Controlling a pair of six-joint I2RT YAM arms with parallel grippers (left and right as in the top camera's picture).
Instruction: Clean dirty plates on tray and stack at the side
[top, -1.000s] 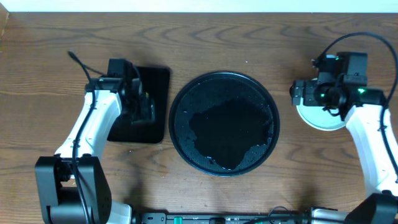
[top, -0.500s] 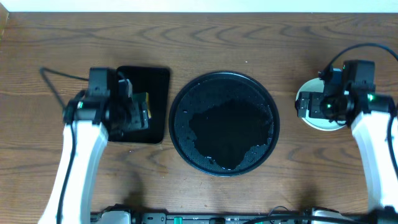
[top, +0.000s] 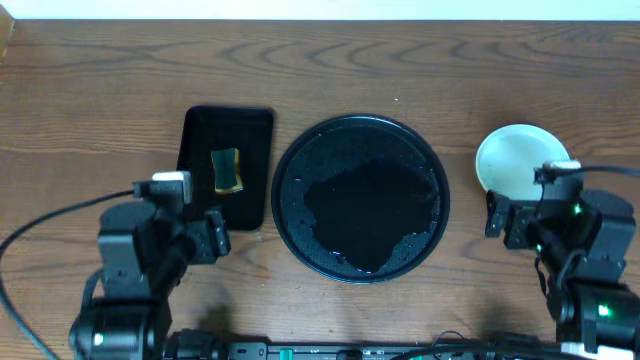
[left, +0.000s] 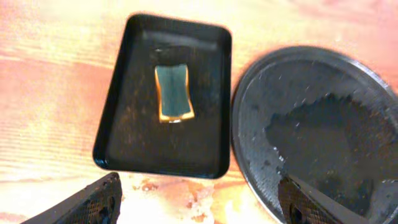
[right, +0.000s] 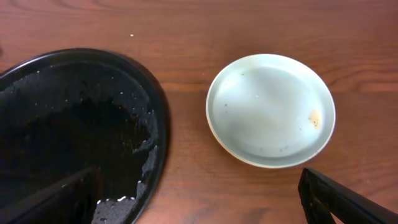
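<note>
The round black tray (top: 360, 130) sits mid-table with a wet film and no plates on it; it also shows in the left wrist view (left: 323, 81) and the right wrist view (right: 81, 93). A pale aqua plate (top: 512, 160) lies on the bare wood right of the tray, with a small brown spot near its rim (right: 270, 111). I cannot tell if other plates lie under it. My left gripper (top: 185, 238) (left: 199, 205) is open and empty near the front. My right gripper (top: 530, 222) (right: 199, 205) is open and empty just in front of the plate.
A small rectangular black tray (top: 200, 150) (left: 130, 124) stands left of the round tray. A yellow-edged green sponge (top: 228, 170) (left: 173, 93) lies in it. Bare wood runs along the back and front edges.
Both arms have pulled back toward the front edge. The left gripper came off the rectangular tray, leaving the sponge lying there. The right gripper moved off the plate, which now shows whole.
</note>
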